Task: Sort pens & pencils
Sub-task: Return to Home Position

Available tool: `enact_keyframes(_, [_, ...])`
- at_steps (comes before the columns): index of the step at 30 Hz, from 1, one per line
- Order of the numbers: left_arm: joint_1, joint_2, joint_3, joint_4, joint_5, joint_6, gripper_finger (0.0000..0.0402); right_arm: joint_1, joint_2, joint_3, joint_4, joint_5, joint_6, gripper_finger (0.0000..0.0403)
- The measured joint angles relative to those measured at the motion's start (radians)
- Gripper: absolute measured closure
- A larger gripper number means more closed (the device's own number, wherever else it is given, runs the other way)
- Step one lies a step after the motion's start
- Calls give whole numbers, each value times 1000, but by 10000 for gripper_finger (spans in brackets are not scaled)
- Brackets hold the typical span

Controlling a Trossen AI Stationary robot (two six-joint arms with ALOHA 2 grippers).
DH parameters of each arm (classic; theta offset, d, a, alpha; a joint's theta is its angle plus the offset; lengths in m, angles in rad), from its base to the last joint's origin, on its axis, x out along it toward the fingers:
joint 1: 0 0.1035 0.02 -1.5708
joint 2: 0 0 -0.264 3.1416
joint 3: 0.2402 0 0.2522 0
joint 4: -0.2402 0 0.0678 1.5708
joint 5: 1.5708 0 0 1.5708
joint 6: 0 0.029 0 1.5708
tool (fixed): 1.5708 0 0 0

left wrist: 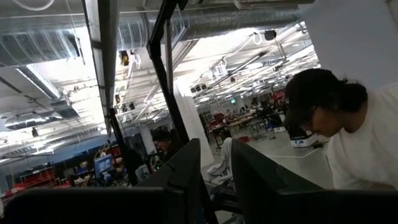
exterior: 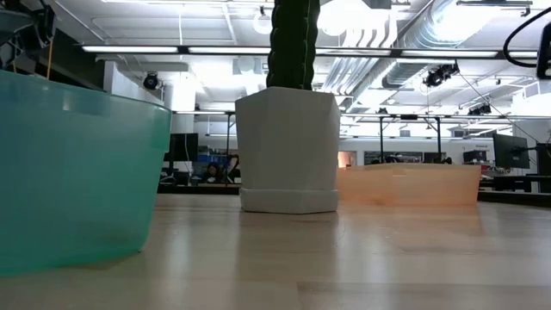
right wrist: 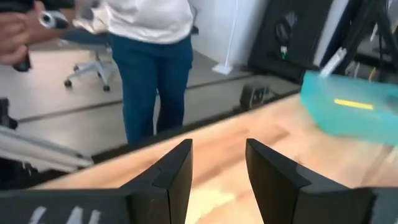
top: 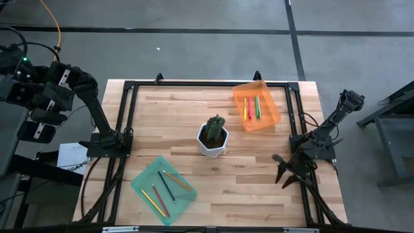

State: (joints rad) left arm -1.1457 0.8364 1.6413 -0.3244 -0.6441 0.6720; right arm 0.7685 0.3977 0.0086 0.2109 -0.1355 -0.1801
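Observation:
Three pens, yellow, pink-red and green, lie side by side in the orange tray at the table's far right. Several thin pencils lie in the teal tray at the near left; the right wrist view shows that tray with a yellow stick in it. My right gripper stands open low over the table's near right part, nothing between its fingers. My left gripper is raised off the table's left side, open and pointing into the room.
A white pot with a cactus stands at the table's middle, between the two trays. A black frame runs around the tabletop. A person in a white top stands past the table's edge; another person shows in the left wrist view.

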Motion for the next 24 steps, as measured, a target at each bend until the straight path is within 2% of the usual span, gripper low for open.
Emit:
enact_keyframes(12, [0,12,0,-6,0,0,323,0,0,0,-88,19,-25,261])
enact_keyframes(24, [0,13,0,15,0,-15,323,0,0,0,-90,18,168,261])
